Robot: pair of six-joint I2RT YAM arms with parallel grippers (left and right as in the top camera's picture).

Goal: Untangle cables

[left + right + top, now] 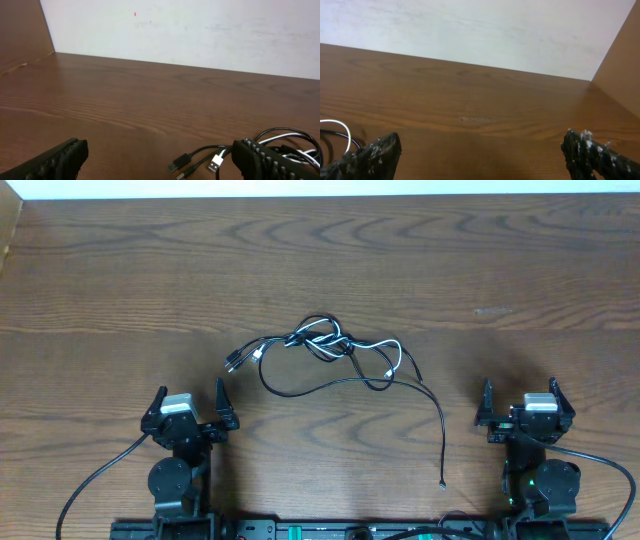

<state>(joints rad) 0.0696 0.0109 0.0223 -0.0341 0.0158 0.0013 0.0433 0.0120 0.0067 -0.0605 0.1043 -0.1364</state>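
The cables [325, 345] lie tangled in the middle of the wooden table, black cords knotted with a white one. One black cord trails down to a small plug [443, 485] at the lower right. Several plug ends [238, 360] stick out at the tangle's left; the left wrist view shows the plug ends [200, 162] in front of the fingers. My left gripper [190, 395] is open and empty, below and left of the tangle. My right gripper [520, 392] is open and empty, off to the tangle's right. A white cable loop [342, 132] shows at the right wrist view's left edge.
A pale wall [200, 30] runs along the table's far edge. A wooden side panel [620, 80] rises at the right and another side panel [20, 30] at the left. Thick black robot cables [90, 480] run from the arm bases near the front edge.
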